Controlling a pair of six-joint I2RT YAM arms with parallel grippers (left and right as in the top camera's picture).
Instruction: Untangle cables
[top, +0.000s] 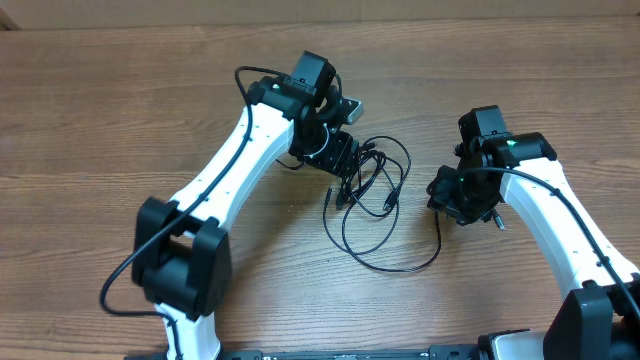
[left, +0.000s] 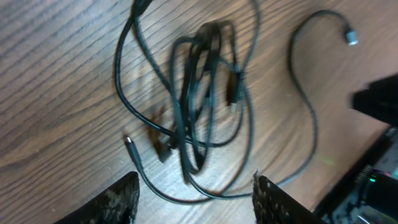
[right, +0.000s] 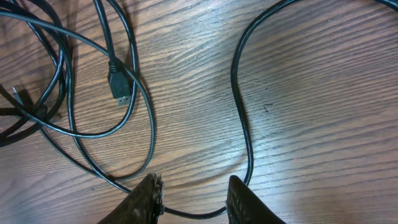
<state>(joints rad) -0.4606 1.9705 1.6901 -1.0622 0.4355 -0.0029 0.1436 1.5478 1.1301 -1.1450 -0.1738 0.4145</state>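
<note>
The cables (top: 368, 178) lie in a loose black tangle on the wooden worktop (top: 100, 100), about mid-scene, with the dense knot at the far side and one wide loop trailing near and right. The left hand (top: 338, 158) hovers just over the knot's left edge. In its wrist view its fingers (left: 121, 202) stand apart, released, with nothing between them but the cords below. The right hand (top: 462, 196) sits at the right of the pile, beside the end of the loop. Its jaws are parted too, unclenched, and a single strand (right: 239, 106) runs across the gap without being pinched. A flat plug (right: 119, 87) rests on the wood left of that strand.
</note>
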